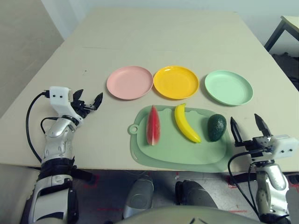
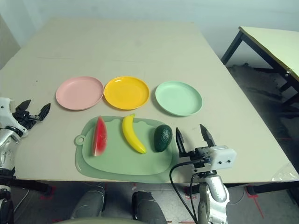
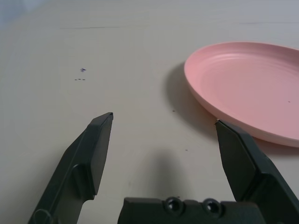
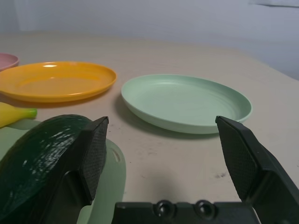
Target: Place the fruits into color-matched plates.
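Beige table (image 1: 140, 46) is lying open around you; your right gripper (image 2: 191, 137) is hovering spread and empty just beside the avocado (image 2: 162, 137), which is standing on the cutting board (image 2: 121, 163), long axis pointing toward the green plate (image 2: 178, 98) beyond; left gripper (image 1: 89, 102) is waiting spread near the pink plate (image 1: 130, 82).

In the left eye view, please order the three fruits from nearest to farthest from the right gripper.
1. Avocado, on the cutting board's end next to the right gripper.
2. Banana, on the board's middle.
3. Watermelon wedge, on the board's far end.
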Controlling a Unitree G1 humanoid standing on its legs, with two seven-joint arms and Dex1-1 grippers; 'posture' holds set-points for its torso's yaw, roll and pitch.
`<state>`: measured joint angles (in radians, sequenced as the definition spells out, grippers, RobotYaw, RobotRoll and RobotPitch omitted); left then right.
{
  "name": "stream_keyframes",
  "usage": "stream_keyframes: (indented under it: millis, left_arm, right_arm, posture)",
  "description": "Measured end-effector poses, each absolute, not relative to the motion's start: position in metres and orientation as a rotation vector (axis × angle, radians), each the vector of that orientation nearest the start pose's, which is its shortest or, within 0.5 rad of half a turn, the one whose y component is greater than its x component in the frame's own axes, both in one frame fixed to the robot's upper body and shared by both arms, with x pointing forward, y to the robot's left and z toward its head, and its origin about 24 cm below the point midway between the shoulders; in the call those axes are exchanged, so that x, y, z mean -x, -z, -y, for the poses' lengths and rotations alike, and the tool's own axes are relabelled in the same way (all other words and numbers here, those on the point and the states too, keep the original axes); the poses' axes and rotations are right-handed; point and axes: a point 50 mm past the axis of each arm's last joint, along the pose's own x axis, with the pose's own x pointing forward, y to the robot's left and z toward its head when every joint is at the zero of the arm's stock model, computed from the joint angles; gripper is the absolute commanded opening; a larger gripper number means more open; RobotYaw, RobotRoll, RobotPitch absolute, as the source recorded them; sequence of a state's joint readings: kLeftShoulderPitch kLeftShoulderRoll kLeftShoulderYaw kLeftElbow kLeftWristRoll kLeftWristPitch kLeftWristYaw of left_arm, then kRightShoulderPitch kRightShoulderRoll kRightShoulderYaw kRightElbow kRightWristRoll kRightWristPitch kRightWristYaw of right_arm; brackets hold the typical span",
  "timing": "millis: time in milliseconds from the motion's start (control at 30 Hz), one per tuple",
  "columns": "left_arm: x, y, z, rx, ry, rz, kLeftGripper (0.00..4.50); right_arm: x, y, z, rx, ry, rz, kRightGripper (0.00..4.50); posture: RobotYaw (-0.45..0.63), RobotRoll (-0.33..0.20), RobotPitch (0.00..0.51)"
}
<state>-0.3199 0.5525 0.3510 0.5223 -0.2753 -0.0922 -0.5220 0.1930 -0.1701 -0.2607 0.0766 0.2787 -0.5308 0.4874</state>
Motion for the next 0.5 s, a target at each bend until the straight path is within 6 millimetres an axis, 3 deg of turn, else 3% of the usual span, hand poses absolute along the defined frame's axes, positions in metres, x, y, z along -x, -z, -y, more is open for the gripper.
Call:
stream_keyframes:
  millis: [300, 500]
  left_arm:
    - [-0.299, -0.102, -0.322, -0.138, 0.076, 0.051, 4.47]
    - [-0.3, -0.097, -0.315, -0.122, 0.095, 0.048, 4.47]
  right_arm:
    - [-0.189, -0.048, 0.238, 0.08, -0.128, 0.322, 4.5]
    - [-0.182, -0.051, 0.258, 0.09, -0.065, 0.314, 4.5]
  posture:
    - [0.26, 0.0, 0.111]
    - [0.25, 0.0, 0.107]
